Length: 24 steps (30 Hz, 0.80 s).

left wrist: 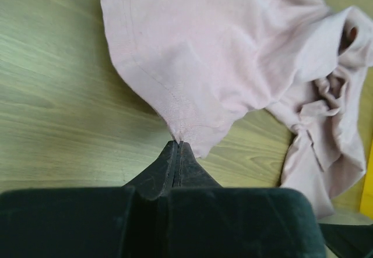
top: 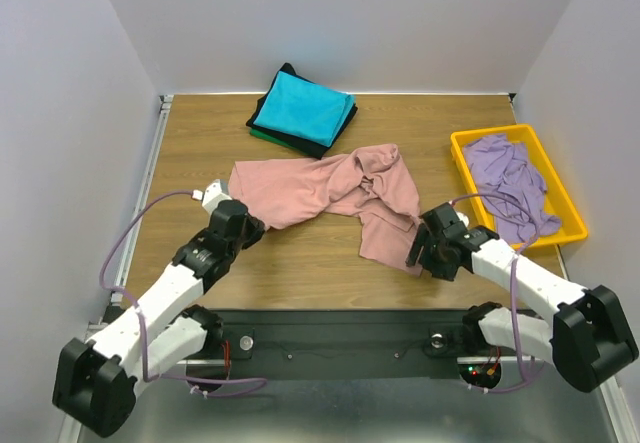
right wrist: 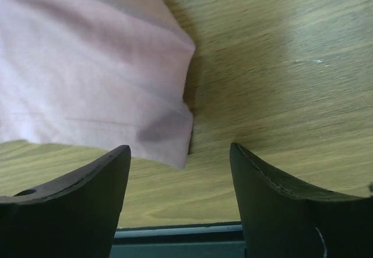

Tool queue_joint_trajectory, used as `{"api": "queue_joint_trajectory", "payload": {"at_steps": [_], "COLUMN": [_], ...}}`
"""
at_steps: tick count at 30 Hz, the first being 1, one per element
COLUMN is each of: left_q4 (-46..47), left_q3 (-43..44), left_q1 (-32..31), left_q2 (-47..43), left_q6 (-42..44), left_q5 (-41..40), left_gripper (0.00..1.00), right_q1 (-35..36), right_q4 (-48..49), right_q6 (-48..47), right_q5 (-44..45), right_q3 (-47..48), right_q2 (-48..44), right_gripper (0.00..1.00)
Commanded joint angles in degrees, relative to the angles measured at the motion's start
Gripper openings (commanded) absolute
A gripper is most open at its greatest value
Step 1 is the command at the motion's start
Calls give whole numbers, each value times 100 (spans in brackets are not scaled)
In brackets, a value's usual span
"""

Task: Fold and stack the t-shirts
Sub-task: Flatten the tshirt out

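Note:
A dusty-pink t-shirt [top: 320, 188] lies crumpled across the middle of the table. My left gripper [top: 250, 231] is shut on its near-left edge; the left wrist view shows the closed fingertips [left wrist: 178, 147] pinching the pink hem [left wrist: 186, 127]. My right gripper [top: 414, 253] is open and empty beside the shirt's near-right corner [right wrist: 175, 147], which lies between and just ahead of its fingers [right wrist: 111, 165]. A folded stack with a turquoise shirt [top: 300, 105] on top of black and green ones sits at the back. A lavender shirt [top: 512, 178] lies crumpled in the yellow tray.
The yellow plastic tray [top: 470, 158] stands at the right edge of the wooden table. The black base rail [top: 340, 341] runs along the near edge. White walls close in on three sides.

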Motion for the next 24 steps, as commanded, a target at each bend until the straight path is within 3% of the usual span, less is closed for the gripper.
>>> {"api": "queue_joint_trajectory", "payload": {"at_steps": [1,11,20,24], "left_q4": [-525,-1695,-2204,-2206], "left_q3": [347,1137,1675,1570], "left_q1": [6,23,23,23], "left_q2": [-665,-2150,-2635,-2635], "left_q6": [15,-987,-1435,-1480], "left_q5": [-688,-2348,-3140,-3045], "left_gripper": [0,0,0,0], "right_q1": [114,167,176,167], "right_q4": [-36,52,52,87], "right_q6": [99,-472,-692,-946], "right_q5": [470,945,832,655], "right_q3": [298,1204,1020,1088], "right_q2": [305,622,464,429], "right_gripper": [73,74,75,75]}}
